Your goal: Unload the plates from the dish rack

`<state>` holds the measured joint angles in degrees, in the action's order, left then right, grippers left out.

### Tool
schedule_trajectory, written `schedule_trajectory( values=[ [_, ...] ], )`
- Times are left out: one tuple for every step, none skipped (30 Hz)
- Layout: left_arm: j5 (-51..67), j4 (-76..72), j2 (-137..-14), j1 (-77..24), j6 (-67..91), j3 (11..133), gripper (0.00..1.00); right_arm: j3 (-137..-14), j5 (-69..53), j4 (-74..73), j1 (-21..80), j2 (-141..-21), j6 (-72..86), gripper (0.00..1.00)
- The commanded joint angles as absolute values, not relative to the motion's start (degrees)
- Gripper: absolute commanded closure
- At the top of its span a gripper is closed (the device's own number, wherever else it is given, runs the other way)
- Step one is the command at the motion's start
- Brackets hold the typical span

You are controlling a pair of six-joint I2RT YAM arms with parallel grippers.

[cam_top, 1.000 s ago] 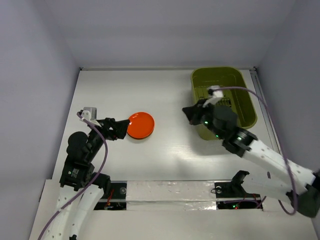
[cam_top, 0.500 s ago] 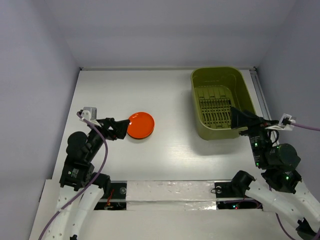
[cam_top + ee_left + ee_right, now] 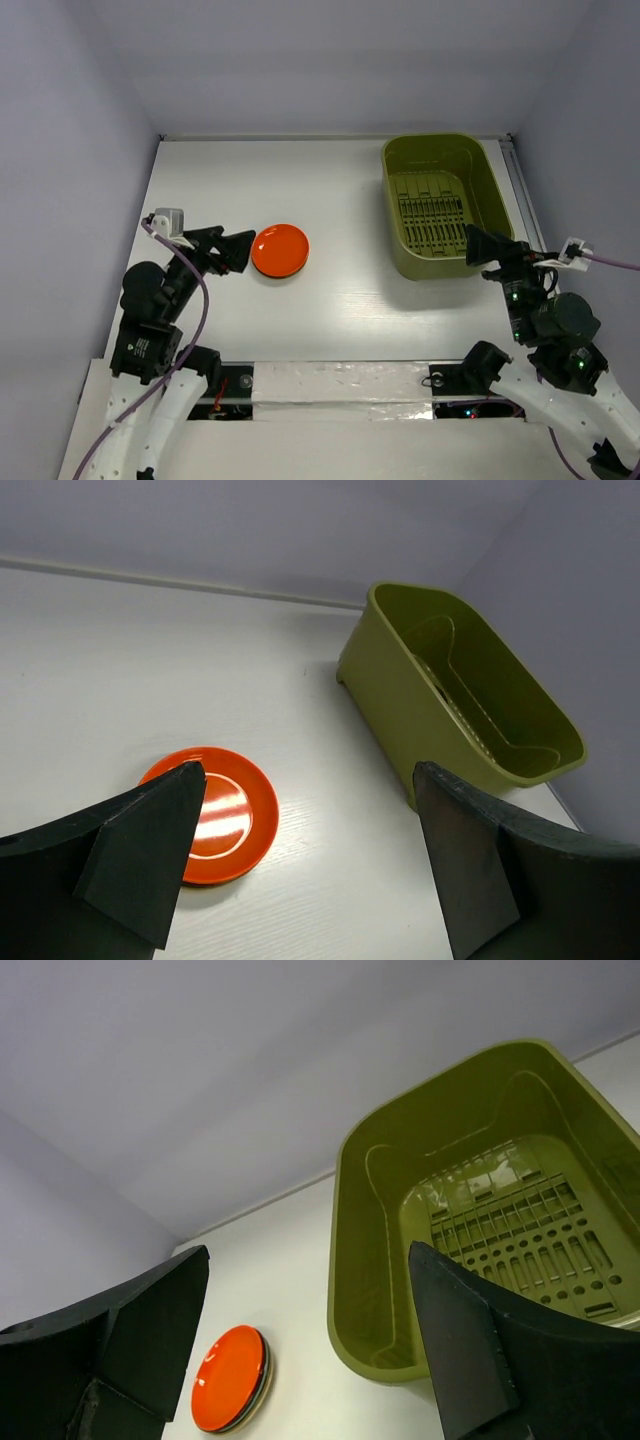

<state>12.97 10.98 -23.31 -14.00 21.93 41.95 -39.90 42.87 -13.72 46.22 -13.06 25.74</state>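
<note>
An orange-red plate [image 3: 280,250] lies on the white table, left of centre. In the right wrist view it tops a low stack of plates [image 3: 230,1378], with darker and cream rims showing under it. The olive-green dish rack [image 3: 435,215] stands at the far right, and I see nothing on its slotted bottom. My left gripper [image 3: 238,250] is open just left of the plate, clear of it. The left wrist view shows the plate [image 3: 215,815] behind the left finger [image 3: 140,860]. My right gripper [image 3: 476,246] is open and empty, at the rack's near right corner.
Pale walls close in the table on the left, far and right sides. A taped strip [image 3: 340,385] runs along the near edge between the arm bases. A purple cable [image 3: 610,262] trails off the right wrist.
My right arm has drawn back from the rack's near left corner to the near right side. My left gripper has backed a little to the left, off the orange-red plate.
</note>
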Motion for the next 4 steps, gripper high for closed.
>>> schedule_trajectory(
  values=[
    [12.74, 8.62, -23.64, -13.62, 21.80, 44.47, 0.18, -39.73, 44.47, -14.06, 46.76, -12.83, 26.81, 0.14],
    [12.83, 8.44, -23.64, -13.62, 21.88, 44.39, 0.18, -39.73, 44.47, -14.06, 46.76, -12.83, 26.72, 0.14],
    [12.75, 8.26, -23.64, -13.62, 22.06, 44.04, 0.18, -39.73, 44.39, -13.98, 46.76, -13.01, 26.72, 0.14],
    [12.83, 8.00, -23.64, -13.62, 22.23, 43.77, 0.17, -39.81, 44.30, -13.89, 46.76, -13.09, 26.63, 0.14]
  ],
)
